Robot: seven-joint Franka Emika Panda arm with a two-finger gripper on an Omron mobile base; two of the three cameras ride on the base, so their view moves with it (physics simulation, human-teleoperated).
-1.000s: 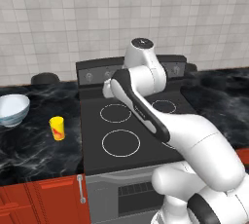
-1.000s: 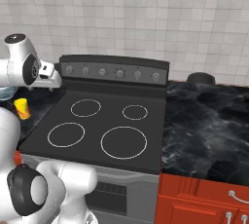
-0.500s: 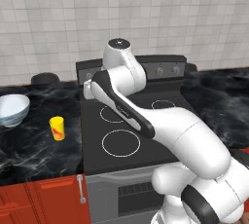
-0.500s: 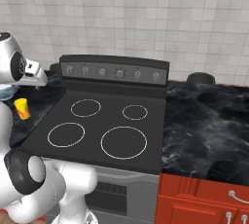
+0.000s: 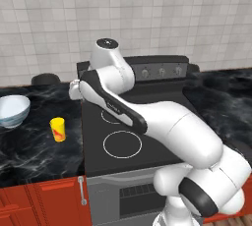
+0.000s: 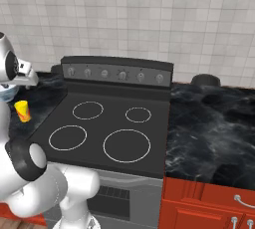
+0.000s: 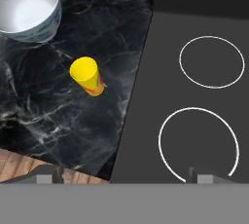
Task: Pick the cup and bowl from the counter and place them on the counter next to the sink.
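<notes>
The yellow cup [image 7: 86, 75] stands upright on the black marble counter [image 7: 58, 121], just left of the stovetop edge. The white bowl [image 7: 30, 11] sits farther along the same counter, apart from the cup. My gripper [image 7: 125, 174] hovers high above the counter's edge and the stovetop, open wide with nothing between its fingertips [image 7: 48, 173]. From the left base view the cup [image 5: 58, 129] is to the right of the bowl [image 5: 12, 111], and the arm's hand [image 5: 75, 90] hangs above and to the right of the cup. The cup [image 6: 22, 111] also shows in the right base view. The sink is out of view.
The matte black stovetop [image 5: 133, 136] with white rings lies right of the cup. A dark pan [image 5: 44, 78] sits at the back of the left counter, another [image 6: 205, 79] on the counter [image 6: 209, 133] right of the stove. Wood floor [image 7: 19, 162] shows past the counter's front edge.
The arm has swung left from over the stove toward the counter holding the cup and bowl. The gripper stays open.
</notes>
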